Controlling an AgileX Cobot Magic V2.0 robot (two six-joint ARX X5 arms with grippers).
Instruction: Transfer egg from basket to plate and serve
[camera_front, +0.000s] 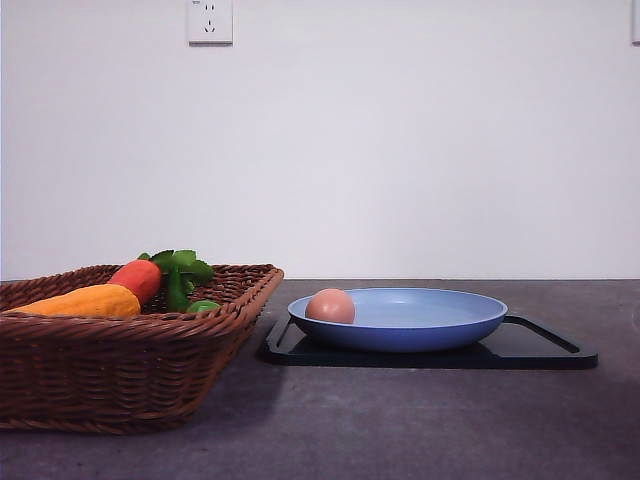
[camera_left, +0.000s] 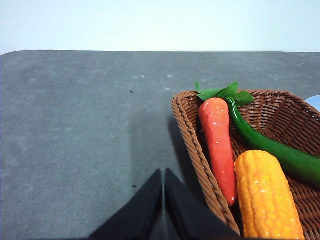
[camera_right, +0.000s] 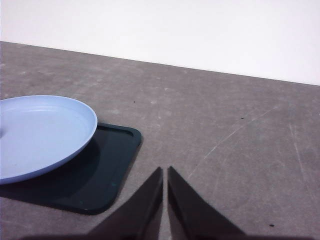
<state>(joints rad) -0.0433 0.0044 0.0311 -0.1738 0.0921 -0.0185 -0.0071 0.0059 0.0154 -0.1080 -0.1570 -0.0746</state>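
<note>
dark grey matte bench (camera_front: 420, 420), lightly scuffed and speckled; brown wicker basket (camera_front: 120, 375) resting directly on it at left; flat black tray (camera_front: 545, 348) directly on it right of the basket, just beside, small gap between; rest of surface bare grey, running back to a white wall (camera_front: 400, 150)

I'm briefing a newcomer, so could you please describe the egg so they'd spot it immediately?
Find the flat black tray right of the wicker basket; a light-blue plate sits on it. The egg lies at the plate's left edge: small, smooth, pinkish-brown, the only thing on the plate.
</note>
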